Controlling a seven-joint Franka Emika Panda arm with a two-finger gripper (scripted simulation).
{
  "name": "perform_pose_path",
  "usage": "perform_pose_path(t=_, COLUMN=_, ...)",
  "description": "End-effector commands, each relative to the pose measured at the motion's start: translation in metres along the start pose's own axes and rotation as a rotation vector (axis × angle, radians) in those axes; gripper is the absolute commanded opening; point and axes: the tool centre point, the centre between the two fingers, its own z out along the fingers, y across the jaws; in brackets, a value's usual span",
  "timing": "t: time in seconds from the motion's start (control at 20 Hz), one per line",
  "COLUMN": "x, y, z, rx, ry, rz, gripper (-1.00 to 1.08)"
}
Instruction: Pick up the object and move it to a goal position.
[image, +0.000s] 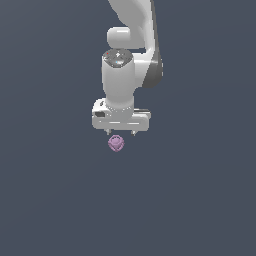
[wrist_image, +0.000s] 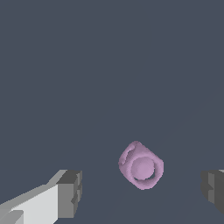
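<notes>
The object (image: 116, 144) is a tiny pale pink-purple lumpy ball, lying on the dark grey surface just below the white gripper (image: 121, 133) in the exterior view. In the wrist view the object (wrist_image: 141, 165) sits between the two grey fingertips (wrist_image: 70, 193), apart from both, somewhat nearer the middle than either pad. The gripper (wrist_image: 142, 189) is open wide with nothing held. Its short finger tips barely show under the white hand in the exterior view.
The white arm (image: 135, 30) rises from the hand toward the top of the exterior view. A flat dark grey surface (image: 50, 200) fills the rest of both views.
</notes>
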Motion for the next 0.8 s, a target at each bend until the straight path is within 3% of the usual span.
perform_pose_path(t=0.0, x=0.000, y=0.004, z=-0.001, rx=-0.002, ry=0.002, rz=0.008, gripper=1.00)
perform_pose_path(t=0.35, x=-0.002, y=0.004, z=0.004, rx=0.000, ry=-0.001, rz=0.034, gripper=1.00)
perform_pose_path(t=0.75, x=-0.011, y=0.009, z=0.025, rx=0.006, ry=-0.011, rz=0.163, gripper=1.00)
